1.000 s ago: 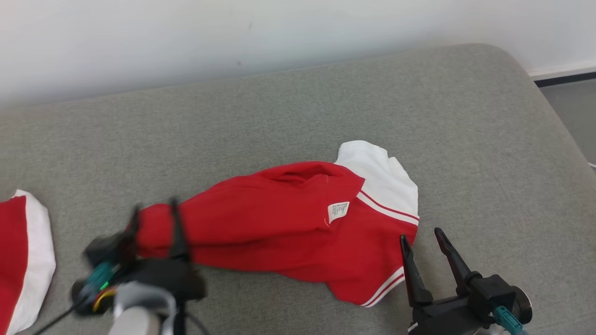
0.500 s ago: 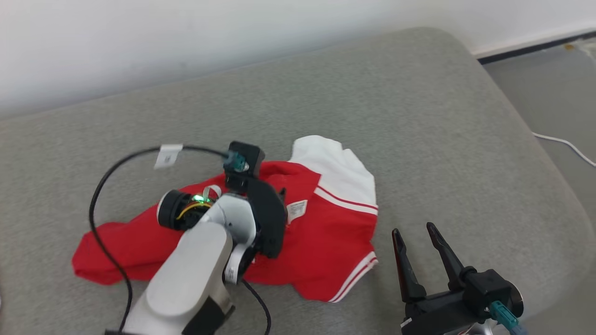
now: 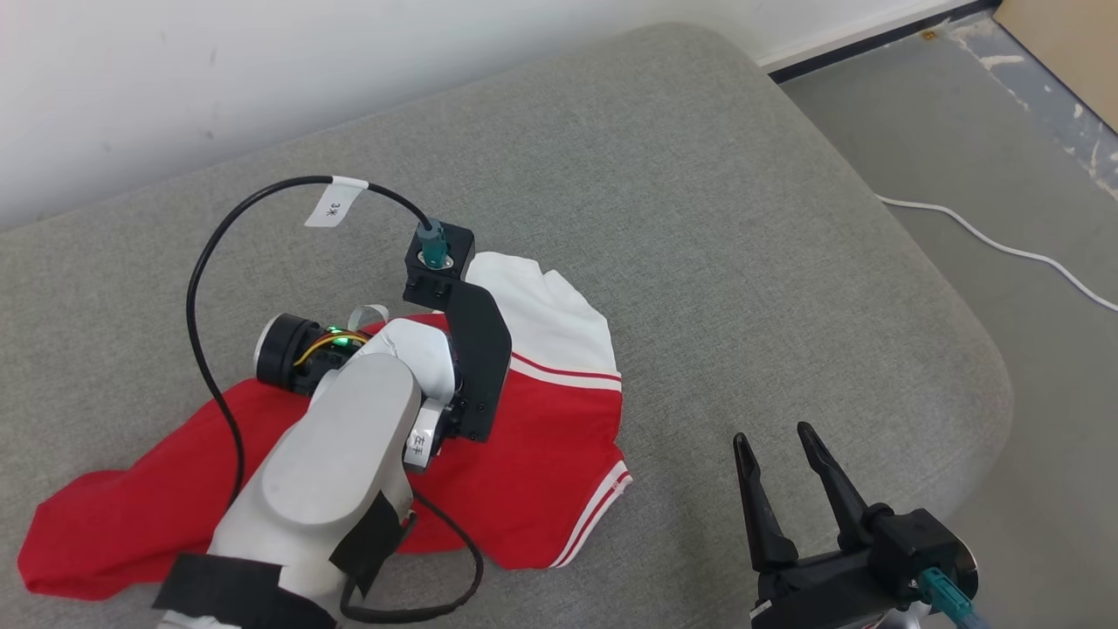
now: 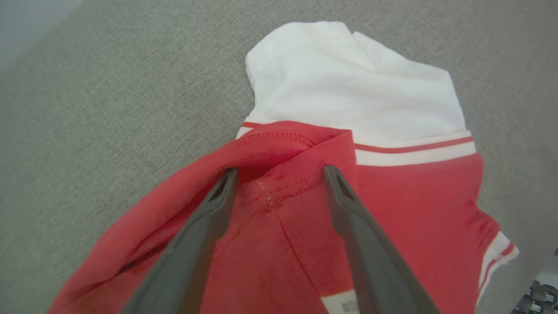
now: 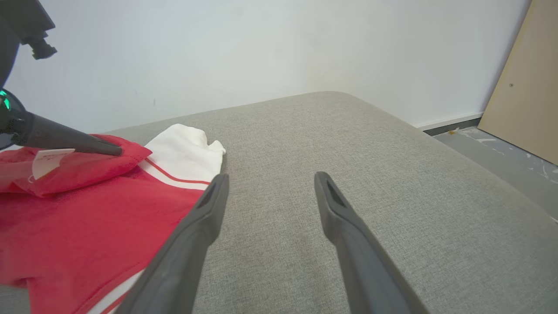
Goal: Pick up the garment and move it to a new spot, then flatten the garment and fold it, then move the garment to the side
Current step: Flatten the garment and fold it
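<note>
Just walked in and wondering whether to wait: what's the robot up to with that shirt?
The robot is handling a red and white garment lying crumpled on a grey cushion. Its left gripper is down on it, open, straddling a raised fold of the red cloth. The right gripper is open beside the garment, holding nothing.

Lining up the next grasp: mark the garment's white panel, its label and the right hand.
white panel (image 4: pixel 348 83), left wrist view, its centre.
label (image 5: pixel 47 160), right wrist view, tag's middle.
right hand (image 3: pixel 773 434), head view, between its fingertips.
</note>
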